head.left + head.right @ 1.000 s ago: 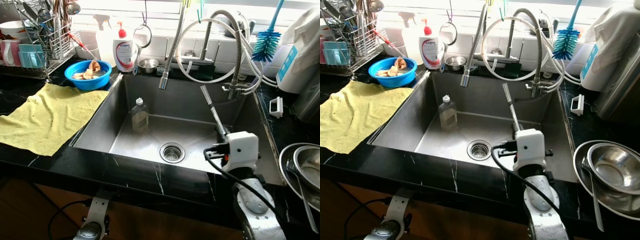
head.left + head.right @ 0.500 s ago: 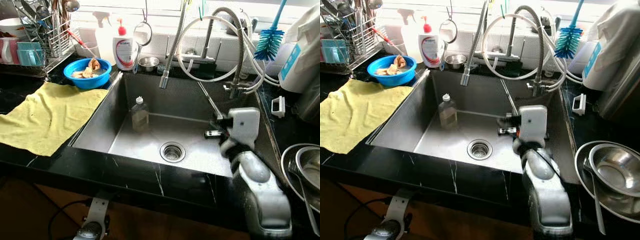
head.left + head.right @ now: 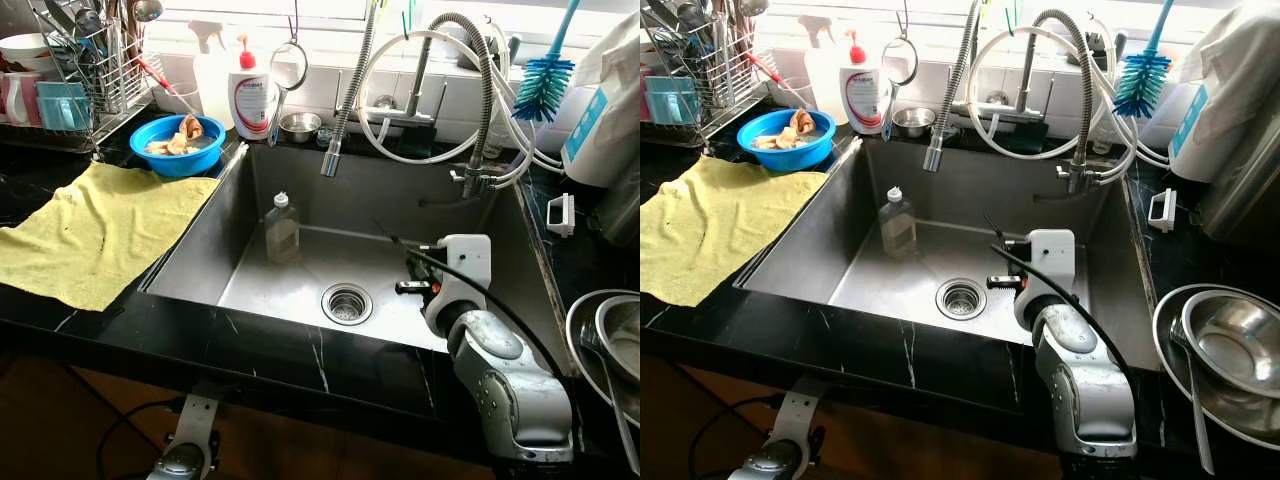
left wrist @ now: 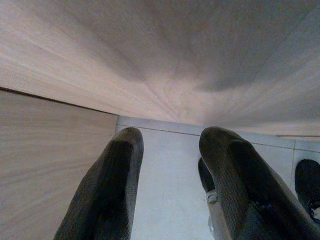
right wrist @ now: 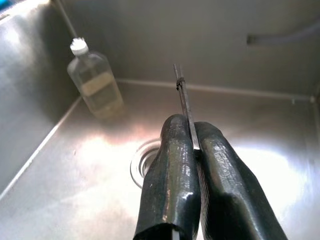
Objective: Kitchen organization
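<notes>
My right gripper [image 5: 191, 126] is shut on a thin metal utensil [image 5: 182, 92], which sticks out forward past the fingertips. The right wrist [image 3: 458, 272] hangs low over the right half of the steel sink [image 3: 200, 245], just right of the drain [image 3: 346, 303]. A clear bottle with a white cap [image 3: 280, 228] stands in the sink against the back wall, left of the drain; it appears in the right wrist view as bottle [image 5: 95, 82]. My left gripper [image 4: 170, 137] hangs idle and open beside a wooden cabinet front, above pale floor tiles.
A yellow cloth [image 3: 95, 230] covers the counter left of the sink, with a blue bowl [image 3: 178, 145] and a dish rack [image 3: 75, 70] behind it. Faucet hoses [image 3: 470, 100] loop over the back rim. Steel bowls [image 3: 605, 340] sit at the right.
My right wrist has tipped down and sunk lower over the sink. The utensil swung from pointing up toward the faucet to pointing forward, low in the basin.
</notes>
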Tool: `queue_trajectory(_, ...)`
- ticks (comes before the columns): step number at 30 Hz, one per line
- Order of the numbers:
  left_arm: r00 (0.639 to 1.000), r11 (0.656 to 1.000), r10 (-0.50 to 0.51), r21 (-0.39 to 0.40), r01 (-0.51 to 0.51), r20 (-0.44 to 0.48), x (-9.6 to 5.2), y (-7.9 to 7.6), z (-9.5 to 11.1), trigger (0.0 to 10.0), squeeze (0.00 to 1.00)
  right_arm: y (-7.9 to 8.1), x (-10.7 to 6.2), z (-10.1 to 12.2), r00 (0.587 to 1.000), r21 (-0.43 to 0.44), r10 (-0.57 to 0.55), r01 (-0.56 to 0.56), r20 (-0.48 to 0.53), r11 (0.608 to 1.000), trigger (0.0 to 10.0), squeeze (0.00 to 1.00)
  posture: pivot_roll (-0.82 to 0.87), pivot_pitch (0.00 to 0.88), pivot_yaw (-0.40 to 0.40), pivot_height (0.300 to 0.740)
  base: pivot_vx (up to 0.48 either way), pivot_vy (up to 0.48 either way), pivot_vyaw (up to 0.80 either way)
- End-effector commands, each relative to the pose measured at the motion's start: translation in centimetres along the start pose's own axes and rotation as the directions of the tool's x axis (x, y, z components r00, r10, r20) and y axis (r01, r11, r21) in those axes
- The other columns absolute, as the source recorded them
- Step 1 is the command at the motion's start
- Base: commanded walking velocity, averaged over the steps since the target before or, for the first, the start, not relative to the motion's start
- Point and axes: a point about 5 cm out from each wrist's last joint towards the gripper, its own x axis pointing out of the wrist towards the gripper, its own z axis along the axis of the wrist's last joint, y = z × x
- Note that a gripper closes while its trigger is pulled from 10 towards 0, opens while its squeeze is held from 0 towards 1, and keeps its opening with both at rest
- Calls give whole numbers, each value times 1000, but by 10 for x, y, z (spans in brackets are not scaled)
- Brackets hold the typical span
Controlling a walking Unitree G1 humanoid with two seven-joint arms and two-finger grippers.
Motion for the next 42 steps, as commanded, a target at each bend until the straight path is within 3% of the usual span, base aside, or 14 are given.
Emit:
queue_trajectory(1, 1000, 1000, -4, 26, 5, -15, 0, -1, -2, 10000, 0, -2, -2, -2, 1000, 27, -14, 14, -17, 1000, 10000, 635, -102, 0, -7, 740, 0, 0, 0)
queue_trajectory(2, 1000, 1000, -5, 27, 5, -15, 0, -1, -2, 10000, 0, -2, -2, -2, 1000, 31, -16, 16, -21, 999, 10000, 635, -102, 0, -7, 740, 0, 0, 0)
queue_trajectory(3, 1000, 1000, -5, 28, 6, -15, 0, -1, -2, 10000, 0, -2, -2, -2, 1000, 34, -11, 12, -24, 999, 10000, 988, -102, 0, -7, 740, 0, 0, 0)
queue_trajectory(13, 1000, 1000, -9, 28, 10, -17, 0, -3, -3, 10000, 0, 0, -3, -2, 999, 32, 8, -7, -40, 999, 10000, 1000, -101, 0, -10, 740, 0, 0, 0)
queue_trajectory(16, 1000, 1000, -8, 28, 9, -19, 0, -3, -4, 10000, 0, 0, -3, 4, 1000, -4, -11, 12, 17, 1000, 10000, 1000, -100, 0, -11, 740, 0, 0, 0)
queue_trajectory(17, 1000, 1000, -8, 28, 9, -18, 0, -3, -3, 10000, 0, -2, -5, 14, 995, -122, -43, 55, 94, 991, 10000, 0, -100, 0, -11, 740, 0, 0, 0)
queue_trajectory(18, 1000, 1000, -8, 28, 8, -18, 0, -3, -3, 10000, 0, -3, -6, 18, 990, -183, -51, 74, 128, 980, 10000, 0, -100, 0, -11, 740, 0, 0, 0)
queue_trajectory(19, 1000, 1000, -8, 28, 8, -16, 0, -3, -3, 10000, 0, -1, -11, 25, 976, -313, -45, 112, 215, 943, 10000, 0, -100, 0, -11, 740, 0, 0, 0)
queue_trajectory(20, 1000, 1000, -8, 28, 8, -16, 0, -3, -3, 10000, 0, 0, -14, 28, 966, -347, -36, 127, 255, 929, 10000, 0, -102, 0, -12, 740, 0, 0, 0)
queue_trajectory(24, 1000, 1000, -9, 30, 10, -13, 0, -3, -1, 10000, 0, 2, -34, 39, 906, -341, -52, 211, 421, 916, 10000, 0, -105, 0, -11, 740, 0, 0, 0)
queue_trajectory(27, 1000, 999, -12, 35, 13, -13, 0, -4, -2, 10000, 0, 6, -51, 44, 835, -407, -21, 290, 550, 866, 10000, 0, -111, 0, -8, 740, 0, 0, 0)
queue_trajectory(32, 1000, 998, -16, 62, 17, -3, 0, -4, 0, 10000, 0, -1, -62, 31, 808, -380, -54, 333, 586, 863, 10000, 0, -108, 0, -7, 740, 0, 0, 0)
queue_trajectory(36, 1000, 998, -9, 66, 9, -2, 0, -3, 1, 10000, 0, 0, -61, 27, 805, -395, -33, 326, 592, 859, 10000, 0, -109, 0, -5, 740, 0, 0, 0)
queue_trajectory(42, 1000, 999, -3, 49, 4, -16, 0, -1, -2, 10000, 0, 8, -57, 30, 794, -368, -8, 290, 608, 883, 10000, 0, -101, 0, -7, 740, 0, 0, 0)
